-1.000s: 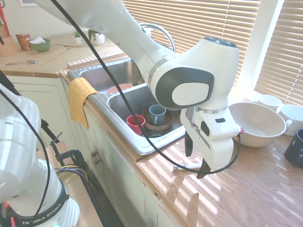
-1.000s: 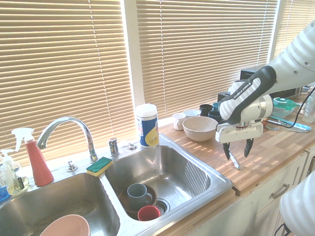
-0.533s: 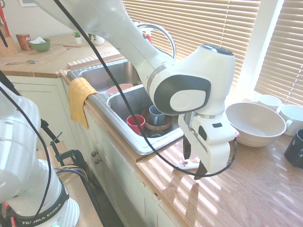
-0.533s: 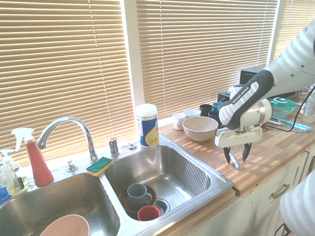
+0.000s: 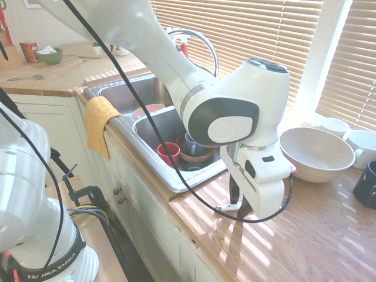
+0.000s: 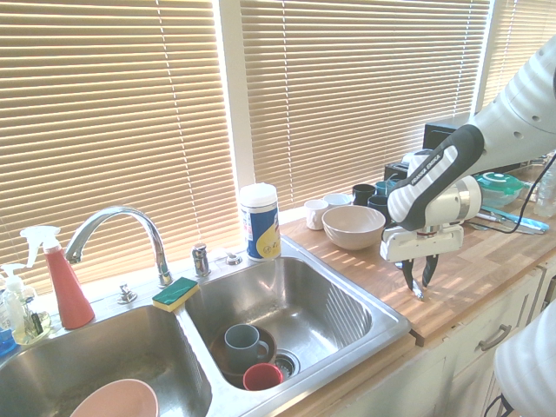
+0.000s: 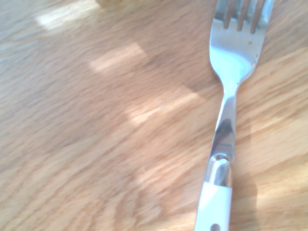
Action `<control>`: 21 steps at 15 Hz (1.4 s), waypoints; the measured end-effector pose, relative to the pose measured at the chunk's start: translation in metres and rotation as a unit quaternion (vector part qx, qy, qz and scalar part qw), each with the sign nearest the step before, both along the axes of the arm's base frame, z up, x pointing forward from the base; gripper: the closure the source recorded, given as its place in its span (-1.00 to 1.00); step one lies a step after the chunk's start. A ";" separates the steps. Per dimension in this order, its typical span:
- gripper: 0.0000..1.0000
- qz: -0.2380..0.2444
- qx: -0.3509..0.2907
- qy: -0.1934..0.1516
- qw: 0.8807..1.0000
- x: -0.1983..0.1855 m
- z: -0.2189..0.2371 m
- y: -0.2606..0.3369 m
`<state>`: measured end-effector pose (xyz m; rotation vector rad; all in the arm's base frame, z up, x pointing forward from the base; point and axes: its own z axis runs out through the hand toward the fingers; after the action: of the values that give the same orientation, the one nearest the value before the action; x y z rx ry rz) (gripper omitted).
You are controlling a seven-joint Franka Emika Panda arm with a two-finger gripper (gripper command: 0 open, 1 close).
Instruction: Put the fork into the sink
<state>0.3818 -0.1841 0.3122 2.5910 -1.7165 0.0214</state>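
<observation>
Wooden countertop point(image 5: 305, 235) beside the sink point(image 6: 347, 326) carries the fork point(image 7: 226, 120), which lies flat directly beneath the gripper point(image 6: 417, 280). Fingers stand slightly apart, straddling the fork, tips close to the counter; contact cannot be confirmed. Fork's long axis appears to run roughly across the line of the sink's near edge. Judgement: closure across the handle is the next requirement.

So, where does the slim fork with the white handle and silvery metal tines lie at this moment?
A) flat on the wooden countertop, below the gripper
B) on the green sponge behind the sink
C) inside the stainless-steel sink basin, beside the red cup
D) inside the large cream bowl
A: the wrist view shows the fork lying flat on the bare wooden countertop, and the first exterior view shows it under the gripper, outside the sink.
</observation>
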 end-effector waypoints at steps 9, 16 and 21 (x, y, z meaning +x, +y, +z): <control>1.00 -0.025 0.008 -0.014 1.000 -0.001 0.006 -0.014; 1.00 0.023 -0.009 -0.114 0.993 0.023 0.144 0.013; 1.00 0.154 -0.034 -0.113 0.981 0.044 0.141 0.171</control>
<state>0.4256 -0.0130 0.4536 2.8656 -1.3209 0.3876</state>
